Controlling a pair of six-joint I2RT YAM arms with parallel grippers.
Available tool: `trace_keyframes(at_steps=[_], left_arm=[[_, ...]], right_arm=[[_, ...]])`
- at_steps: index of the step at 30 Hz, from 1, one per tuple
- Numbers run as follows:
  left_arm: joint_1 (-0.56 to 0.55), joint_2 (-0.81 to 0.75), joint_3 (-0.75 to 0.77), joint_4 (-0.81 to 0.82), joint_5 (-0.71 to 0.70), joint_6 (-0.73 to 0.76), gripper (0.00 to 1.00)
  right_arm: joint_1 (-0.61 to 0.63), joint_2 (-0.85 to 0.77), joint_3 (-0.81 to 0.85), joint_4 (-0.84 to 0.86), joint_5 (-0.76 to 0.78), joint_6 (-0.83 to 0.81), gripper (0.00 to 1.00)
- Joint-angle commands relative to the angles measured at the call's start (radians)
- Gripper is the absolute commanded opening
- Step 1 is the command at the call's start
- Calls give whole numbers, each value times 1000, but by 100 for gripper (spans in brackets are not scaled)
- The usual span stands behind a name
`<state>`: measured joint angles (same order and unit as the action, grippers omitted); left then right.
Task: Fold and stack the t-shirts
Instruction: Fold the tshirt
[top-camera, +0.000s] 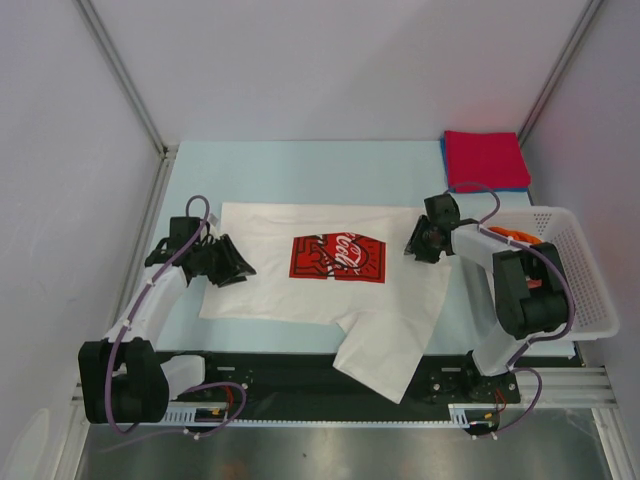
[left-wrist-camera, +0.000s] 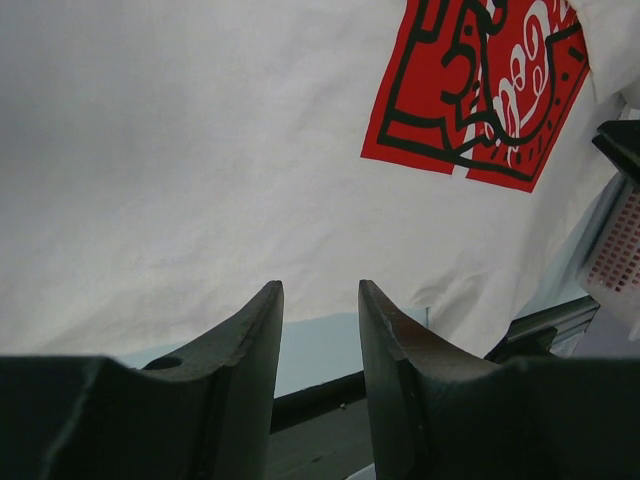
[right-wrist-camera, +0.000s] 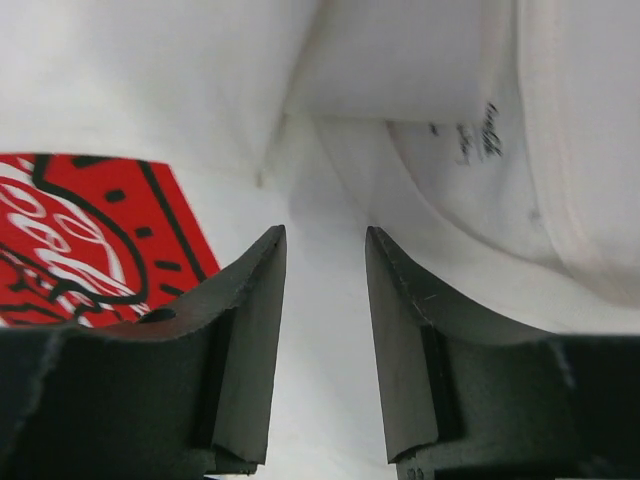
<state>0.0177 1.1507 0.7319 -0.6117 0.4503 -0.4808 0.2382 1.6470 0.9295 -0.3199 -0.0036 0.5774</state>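
A white t-shirt (top-camera: 300, 280) with a red rectangular logo (top-camera: 338, 258) lies spread on the table, one corner (top-camera: 385, 360) draped over the near edge. My left gripper (top-camera: 243, 270) sits at the shirt's left edge, open, with only bare table showing between its fingers (left-wrist-camera: 320, 285); the white cloth (left-wrist-camera: 200, 150) lies just beyond them. At the shirt's right side, my right gripper (top-camera: 411, 246) hovers open over the cloth (right-wrist-camera: 325, 232), holding nothing, with the logo (right-wrist-camera: 80, 240) to its left and the collar label (right-wrist-camera: 475, 140) ahead. A folded red t-shirt (top-camera: 486, 158) rests on a blue one (top-camera: 520, 186) at the back right.
A white lattice basket (top-camera: 580, 290) stands on the right, close to the right arm, with orange cloth (top-camera: 512, 235) inside. A black rail (top-camera: 260, 365) runs along the near edge of the table. Grey walls close in on both sides.
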Motion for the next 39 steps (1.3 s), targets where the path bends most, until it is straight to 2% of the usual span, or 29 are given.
trace_keyframes(at_steps=[1, 11, 16, 20, 21, 24, 25, 33, 37, 39], left_arm=[[-9, -29, 4, 3, 24, 1, 41], [-7, -26, 0, -2, 25, 10, 41], [-7, -29, 1, -2, 27, 13, 41], [-7, -32, 0, -5, 27, 15, 41], [-9, -32, 0, -5, 25, 15, 41], [-9, -34, -2, -5, 24, 15, 41], [-7, -34, -2, -3, 25, 15, 41], [-7, -31, 1, 1, 25, 7, 41], [-9, -10, 0, 21, 45, -5, 43], [-10, -3, -2, 38, 57, -12, 47]], right_arm=[[-14, 28, 2, 209, -117, 102, 42], [-37, 80, -17, 255, -159, 167, 43], [-37, 106, -9, 265, -159, 187, 39], [-37, 114, -1, 271, -156, 182, 26], [-37, 116, 6, 268, -156, 180, 17], [-37, 105, 25, 224, -162, 173, 2], [-34, 94, 34, 194, -167, 171, 0], [59, -70, 68, -125, -205, 237, 0], [113, -116, 25, -168, -257, 350, 0], [168, -113, 19, -166, -311, 389, 2]])
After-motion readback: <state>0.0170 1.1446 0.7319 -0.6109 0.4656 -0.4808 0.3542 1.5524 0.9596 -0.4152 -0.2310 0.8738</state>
